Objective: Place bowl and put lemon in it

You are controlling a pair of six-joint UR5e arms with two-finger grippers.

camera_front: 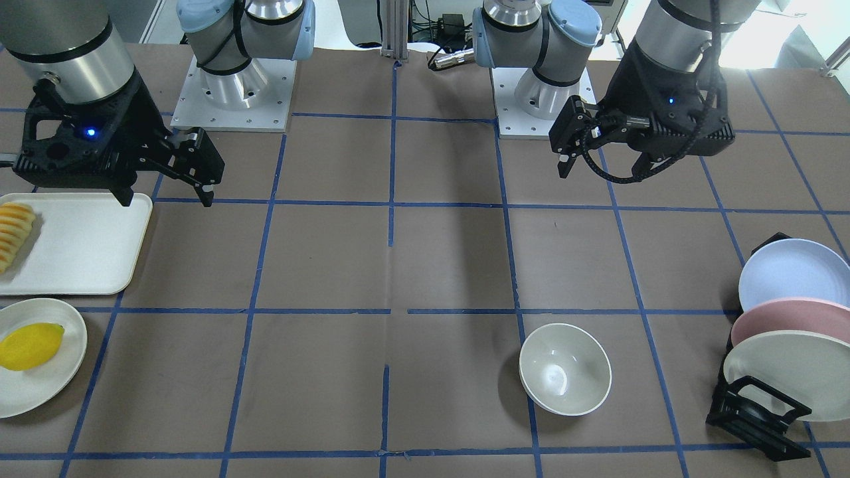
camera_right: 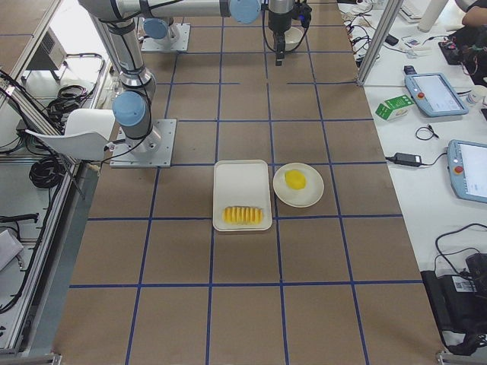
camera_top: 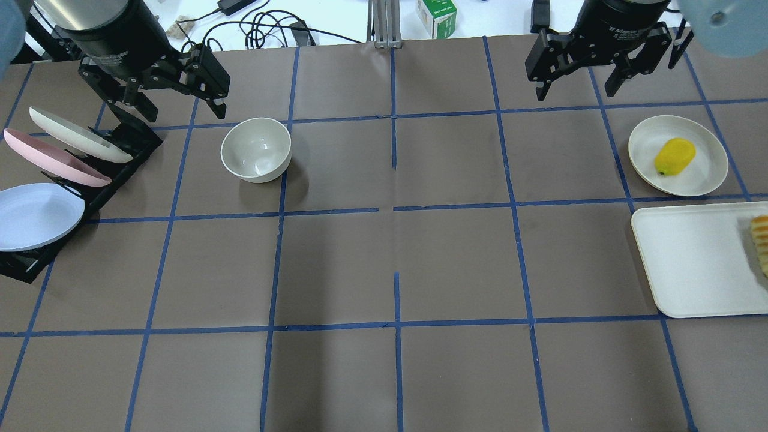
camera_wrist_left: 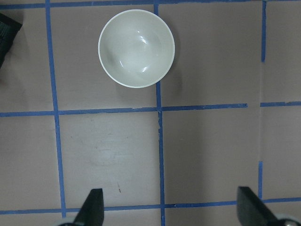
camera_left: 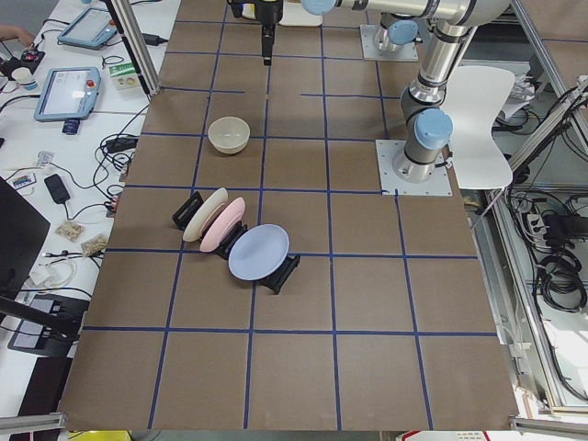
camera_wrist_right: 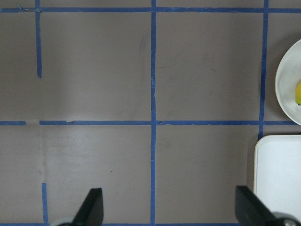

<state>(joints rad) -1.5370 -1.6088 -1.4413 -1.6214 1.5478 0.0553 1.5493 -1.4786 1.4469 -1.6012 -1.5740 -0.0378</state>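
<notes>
The off-white bowl [camera_front: 564, 368] stands upright and empty on the brown table, seen from above [camera_top: 256, 149] and in the left wrist view [camera_wrist_left: 136, 48]. The yellow lemon [camera_front: 30, 345] lies on a shallow white plate [camera_front: 66, 378] at the other end of the table, also seen from above [camera_top: 674, 156]. My left gripper [camera_top: 183, 111] is open and empty, raised above the table just beside the bowl, toward the plate rack. My right gripper [camera_top: 577, 91] is open and empty, raised to the left of the lemon's plate [camera_top: 711, 174].
A black rack with blue, pink and cream plates [camera_top: 48, 156] stands close to the bowl under my left arm. A white tray [camera_top: 690, 264] with ridged sliced food [camera_front: 13, 232] lies next to the lemon's plate. The arm bases [camera_front: 232, 86] stand at the table's robot-side edge.
</notes>
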